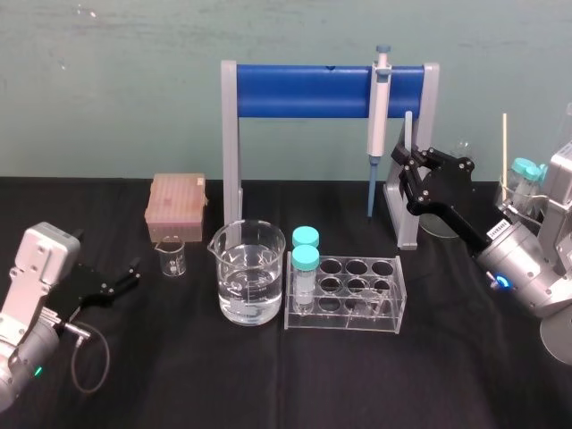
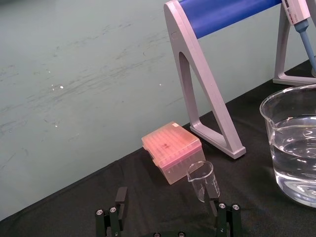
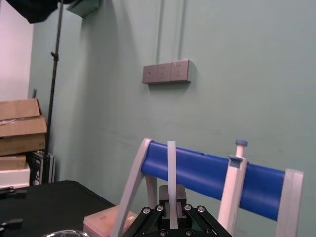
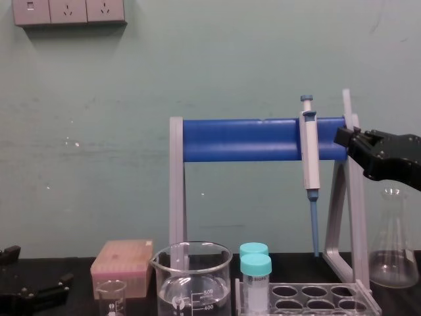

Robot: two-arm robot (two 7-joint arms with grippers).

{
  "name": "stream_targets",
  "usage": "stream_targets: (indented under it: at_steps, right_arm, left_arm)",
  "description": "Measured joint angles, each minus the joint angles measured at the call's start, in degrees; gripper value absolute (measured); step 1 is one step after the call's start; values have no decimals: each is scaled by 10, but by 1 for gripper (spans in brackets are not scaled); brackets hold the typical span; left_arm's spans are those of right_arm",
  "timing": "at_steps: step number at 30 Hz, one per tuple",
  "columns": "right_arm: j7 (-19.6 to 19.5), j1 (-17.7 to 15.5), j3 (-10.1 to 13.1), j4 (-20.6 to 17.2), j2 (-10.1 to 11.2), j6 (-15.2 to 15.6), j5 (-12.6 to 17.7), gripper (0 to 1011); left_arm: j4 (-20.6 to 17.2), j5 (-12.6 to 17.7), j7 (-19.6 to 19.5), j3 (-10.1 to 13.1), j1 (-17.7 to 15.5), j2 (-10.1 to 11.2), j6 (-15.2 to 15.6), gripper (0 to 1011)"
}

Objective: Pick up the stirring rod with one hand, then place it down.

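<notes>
At the worktop's point(image 1: 223, 375) left edge the left claw point(image 1: 132, 273) rests parked, fingers apart. Farther right, beside the pipette stand's point(image 1: 304, 90) right leg, the right claw point(image 1: 409, 161) is clamped on the stirring rod point(image 1: 408, 128), upright and well above the surface. Pickup looks done; next comes lowering it onto bare worktop, clear of the tube rack point(image 1: 344, 295). Its lower end is hidden behind the fingers

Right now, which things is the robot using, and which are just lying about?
In use: stirring rod, held upright in the right gripper.
Lying about: pipette, its blue stand, water beaker, small beaker, tube rack, pink tip box, flask; left gripper idle at table's left.
</notes>
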Motion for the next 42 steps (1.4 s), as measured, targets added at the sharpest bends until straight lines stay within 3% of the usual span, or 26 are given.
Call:
stream_targets:
  at_steps: [42]
  right_arm:
    - [2, 1, -2, -1, 1, -2, 1, 69]
  left_arm:
    - [0, 0, 0, 0, 0, 0, 0, 1000]
